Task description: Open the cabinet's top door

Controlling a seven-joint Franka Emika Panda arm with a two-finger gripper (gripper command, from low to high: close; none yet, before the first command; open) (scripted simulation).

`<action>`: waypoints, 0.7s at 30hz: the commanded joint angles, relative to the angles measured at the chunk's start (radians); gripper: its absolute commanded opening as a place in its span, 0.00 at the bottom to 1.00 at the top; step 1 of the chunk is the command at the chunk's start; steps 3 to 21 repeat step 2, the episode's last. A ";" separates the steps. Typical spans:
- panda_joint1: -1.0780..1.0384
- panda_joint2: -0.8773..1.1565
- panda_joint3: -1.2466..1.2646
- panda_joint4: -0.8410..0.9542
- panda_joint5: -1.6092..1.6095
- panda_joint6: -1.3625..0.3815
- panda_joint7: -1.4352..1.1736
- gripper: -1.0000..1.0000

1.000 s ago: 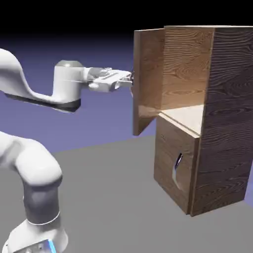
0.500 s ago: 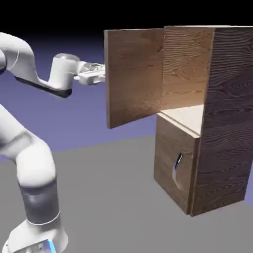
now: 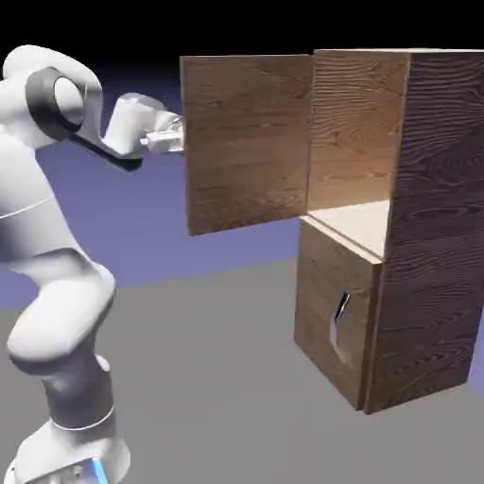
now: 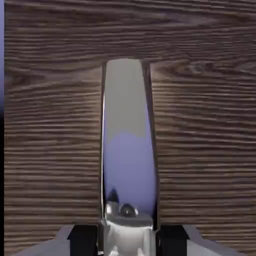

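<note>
Gripping the top door's (image 3: 248, 142) silver handle (image 4: 128, 155), the gripper (image 4: 128, 235) pinches it between both fingers, holding the cabinet (image 3: 416, 217) wide open.

A flat grey table (image 3: 217, 378) carries everything; on it, toward the exterior view's right, stands the cabinet (image 3: 416, 236), a tall brown wood-grain box resting upright on its base; at the lower left, well apart from it, the white arm's base (image 3: 71, 463) sits on the same surface.
</note>
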 commanded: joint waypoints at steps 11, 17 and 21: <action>-0.073 -0.029 0.057 0.024 0.020 0.001 -0.014 0.00; -0.073 -0.029 0.057 0.024 0.020 0.001 -0.014 0.00; -0.073 -0.029 0.057 0.024 0.020 0.001 -0.014 0.00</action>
